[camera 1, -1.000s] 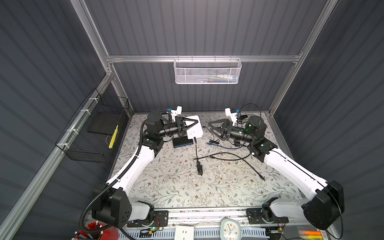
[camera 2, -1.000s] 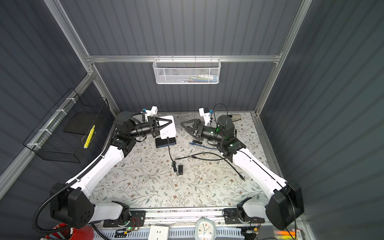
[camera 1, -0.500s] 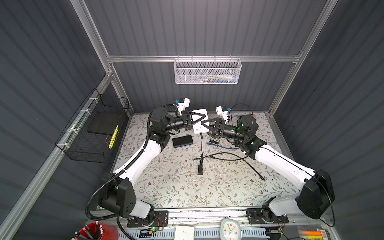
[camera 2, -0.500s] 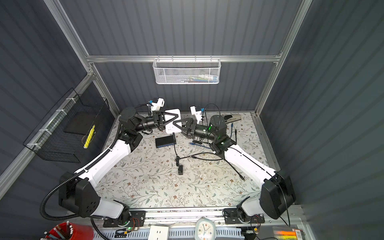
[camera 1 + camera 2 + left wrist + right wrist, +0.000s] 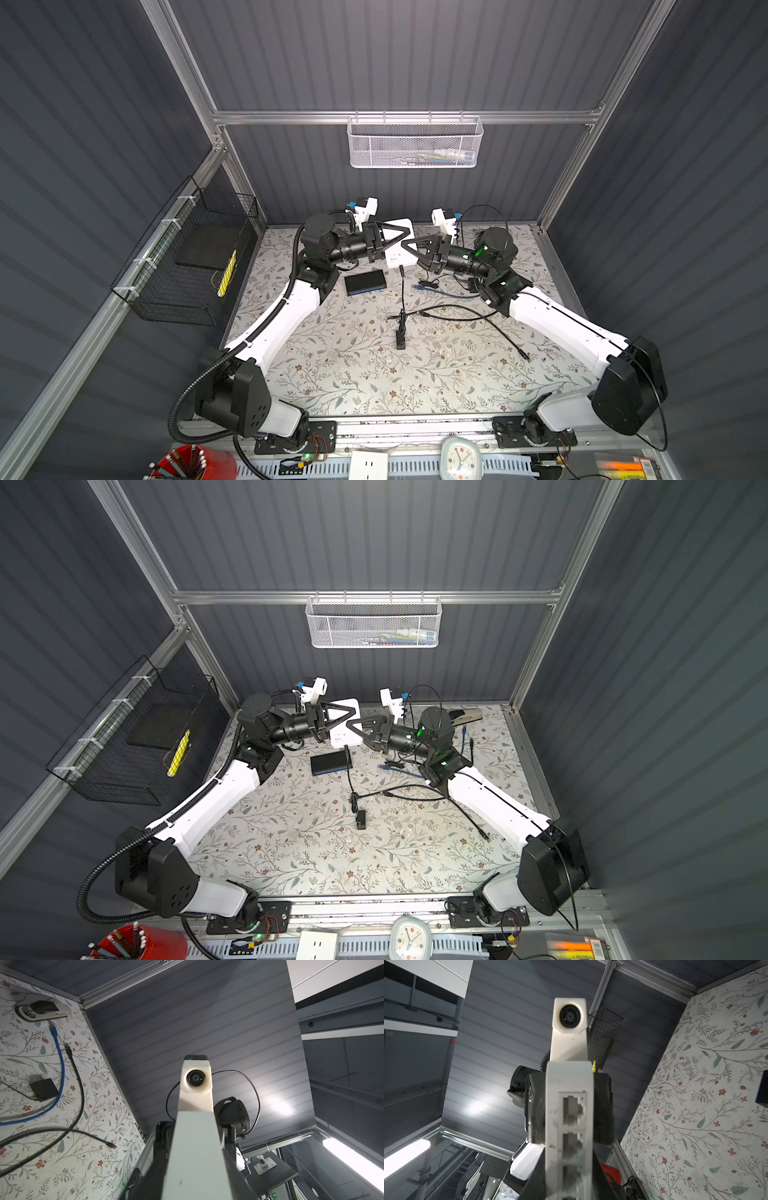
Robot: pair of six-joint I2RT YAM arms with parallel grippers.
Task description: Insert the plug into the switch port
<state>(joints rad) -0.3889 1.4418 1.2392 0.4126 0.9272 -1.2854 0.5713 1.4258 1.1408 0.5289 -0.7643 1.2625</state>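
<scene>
- Plug (image 5: pixel 52 1028): found at one end of the blue cable (image 5: pixel 446 293), loose on the table (image 5: pixel 353 374) near the back corner on the right arm's side, just beside a stapler (image 5: pixel 43 1009). It is held by nothing.
- Cable's other end is seen on the table close under the right arm's wrist. Whether a plug is fitted there is too small to tell.
- Switch (image 5: pixel 395 257): held aloft over the back of the table, roughly flat, between the two grippers. Its ports (image 5: pixel 573 1109) are set in a row along the edge turned toward the right arm.
- Right gripper (image 5: pixel 405 246): its fingers (image 5: pixel 165 1136) are pressed to both broad faces, so it is closed on the switch.
- Left gripper (image 5: pixel 405 237): its fingers (image 5: pixel 536 1109) flank the opposite edge. Whether they clamp or stand slack cannot be told.
- Governing relation: the plug lies lower than the switch, well apart, on the side toward which the ports open. The right arm is nearer but occupied, so the fetch is judged to fall to the left arm, reaching across.
- Black lead (image 5: pixel 402 291): hung from the switch down to an adapter block (image 5: pixel 400 343). A snag is judged possible.
- Dark box (image 5: pixel 365 281): lying on the table below the left gripper, untouched.
</scene>
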